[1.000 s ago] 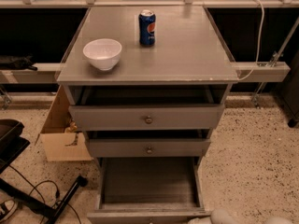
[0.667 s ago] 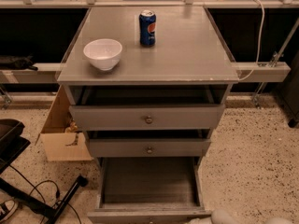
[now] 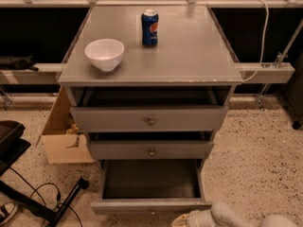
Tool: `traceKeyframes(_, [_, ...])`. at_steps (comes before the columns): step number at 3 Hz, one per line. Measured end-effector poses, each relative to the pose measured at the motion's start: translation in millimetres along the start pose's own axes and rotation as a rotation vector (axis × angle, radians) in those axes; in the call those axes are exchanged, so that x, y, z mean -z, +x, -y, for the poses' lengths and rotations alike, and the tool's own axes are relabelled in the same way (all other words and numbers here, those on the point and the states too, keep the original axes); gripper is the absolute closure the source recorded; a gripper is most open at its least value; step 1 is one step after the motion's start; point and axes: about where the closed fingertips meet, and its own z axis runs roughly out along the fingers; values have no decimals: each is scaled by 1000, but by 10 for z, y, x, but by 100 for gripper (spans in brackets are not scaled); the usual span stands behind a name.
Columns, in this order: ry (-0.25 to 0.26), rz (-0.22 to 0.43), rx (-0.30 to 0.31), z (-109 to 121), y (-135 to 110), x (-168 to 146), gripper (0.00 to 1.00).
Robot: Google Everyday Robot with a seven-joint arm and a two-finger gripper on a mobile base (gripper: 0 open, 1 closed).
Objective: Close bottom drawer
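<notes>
Bottom drawer [image 3: 151, 182] was left pulled well out past the tabletop [image 3: 189, 56] front edge; claw [image 3: 191, 219] was set just before its front panel, right of centre, likely for pushing; claw state could not be told.

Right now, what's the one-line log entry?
bottom drawer: pulled out | gripper: low, by its front's right end | closing: not done

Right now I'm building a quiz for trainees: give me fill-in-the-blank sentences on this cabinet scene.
The bottom drawer is pulled out ___ of the three. The white bowl stands to the ___ of the blue can. The gripper shows at the view's ___ edge, before that drawer.
Missing: farthest; left; bottom.
</notes>
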Motion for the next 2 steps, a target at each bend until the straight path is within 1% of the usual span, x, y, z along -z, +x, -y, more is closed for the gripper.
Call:
traceKeyframes(1, [0, 0, 0, 2, -2, 0, 100])
traceKeyframes(2, [37, 8, 28, 297, -317, 60, 100])
